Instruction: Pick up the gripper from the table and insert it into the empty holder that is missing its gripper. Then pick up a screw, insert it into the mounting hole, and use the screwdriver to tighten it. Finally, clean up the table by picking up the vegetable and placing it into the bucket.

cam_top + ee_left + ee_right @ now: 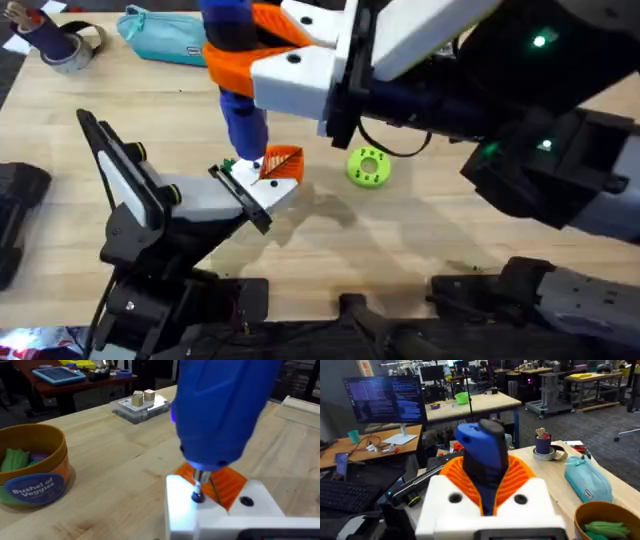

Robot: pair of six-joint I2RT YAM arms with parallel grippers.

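Observation:
My right gripper [235,50] [485,485] is shut on the blue screwdriver [243,115] [482,450], held upright between its orange ribbed pads. The screwdriver [220,410] points down, its metal bit resting on a small dark screw [198,496]. The screw sits in the white gripper piece [280,165] [180,505], whose orange lattice face shows behind the bit. That piece sits at the end of the black-and-white holder [130,190] at the table's [400,230] lower left. The yellow-brown bucket [35,490] [600,507] holds green vegetable shapes [15,457].
A green disc with holes [368,167] lies on the wood just right of the holder's tip. A teal zip pouch [165,35] [587,482] and a tape roll [70,45] lie at the far left. A tray of small blocks [142,405] stands beyond the screwdriver.

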